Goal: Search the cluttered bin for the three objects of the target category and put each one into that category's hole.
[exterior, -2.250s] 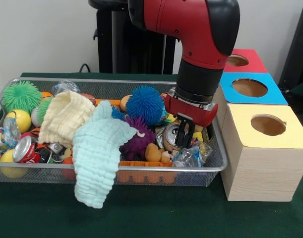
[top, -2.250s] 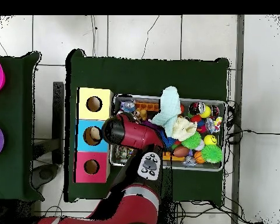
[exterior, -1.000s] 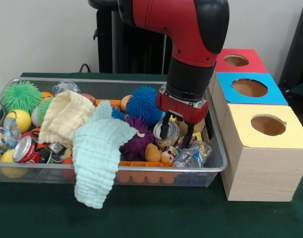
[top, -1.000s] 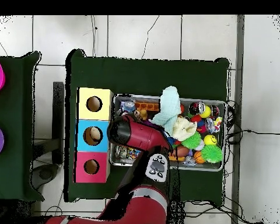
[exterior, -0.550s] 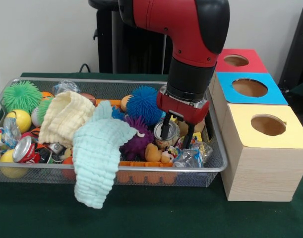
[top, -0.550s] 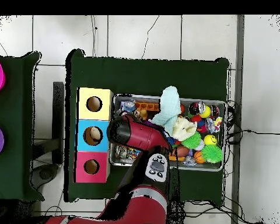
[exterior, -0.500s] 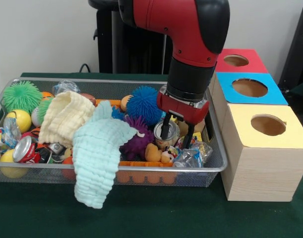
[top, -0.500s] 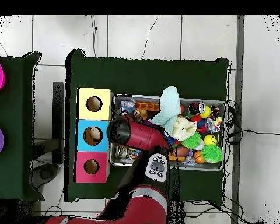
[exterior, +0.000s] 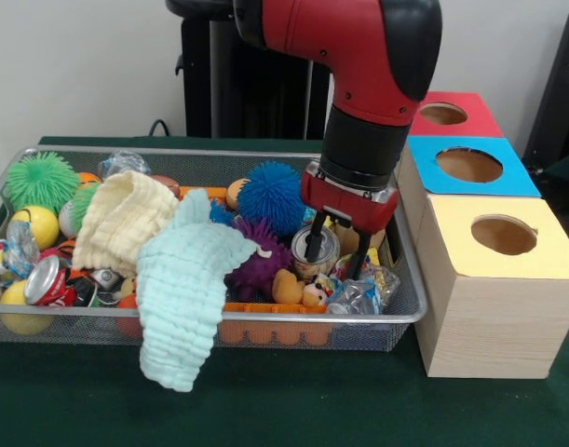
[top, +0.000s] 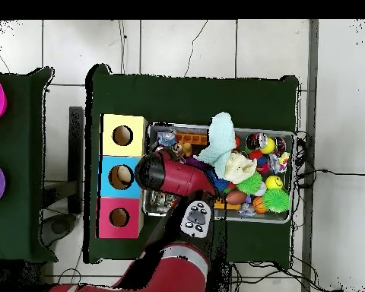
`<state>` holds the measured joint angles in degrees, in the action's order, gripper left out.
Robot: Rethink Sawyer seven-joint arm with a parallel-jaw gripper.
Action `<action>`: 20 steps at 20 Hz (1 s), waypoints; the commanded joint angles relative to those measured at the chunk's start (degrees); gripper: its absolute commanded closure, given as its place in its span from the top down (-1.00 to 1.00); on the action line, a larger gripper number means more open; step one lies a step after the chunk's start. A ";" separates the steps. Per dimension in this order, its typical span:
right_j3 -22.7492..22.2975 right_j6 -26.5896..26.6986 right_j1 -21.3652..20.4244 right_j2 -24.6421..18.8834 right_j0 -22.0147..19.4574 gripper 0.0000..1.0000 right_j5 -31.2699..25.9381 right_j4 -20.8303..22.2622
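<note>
Reaching down into the wire bin (exterior: 407, 307), the red and black arm (exterior: 377, 84) is seen with its gripper (exterior: 336, 255) lowered near the bin's end beside the three boxes. The two black fingers (exterior: 313, 244) are spread apart, and a silver can (exterior: 318, 251) stands upright under one of them: that finger is set against the can's open top, the other lies just past its side toward the boxes. Whether the pads press on the can cannot be told; the jaws are parted, with one finger over its top, rather than clamped. The can rests among the clutter, with a purple spiky ball (exterior: 261, 261) just beside it, a blue spiky ball (exterior: 272, 196) behind it, and crumpled clear wrappers (exterior: 357, 296) in front near the bin's front rim. A mint-green cloth (exterior: 186, 298) is draped over the front rim and hangs down outside the bin, and a pale yellow cloth (exterior: 121, 219) lies next to it. At the bin's opposite end a red can (exterior: 47, 279), a yellow ball (exterior: 37, 223) and a green spiky ball (exterior: 40, 179) are found. Beside the bin stand a yellow box (exterior: 498, 289), a blue box (exterior: 470, 166) and a red box (exterior: 452, 114), each with a round hole in its top. In the overhead view the arm (top: 170, 173) covers the bin's end by the boxes, and the gripper is hidden beneath it.
</note>
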<state>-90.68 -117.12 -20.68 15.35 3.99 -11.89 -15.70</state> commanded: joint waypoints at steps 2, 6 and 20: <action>8.79 -1.54 5.09 -8.74 2.13 1.00 11.62 6.39; 9.19 -0.22 4.47 -10.93 0.05 1.00 14.21 11.53; 12.09 -1.24 3.96 -13.56 -0.62 1.00 16.26 22.79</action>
<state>-87.63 -117.12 -19.85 14.64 3.92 -6.37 3.74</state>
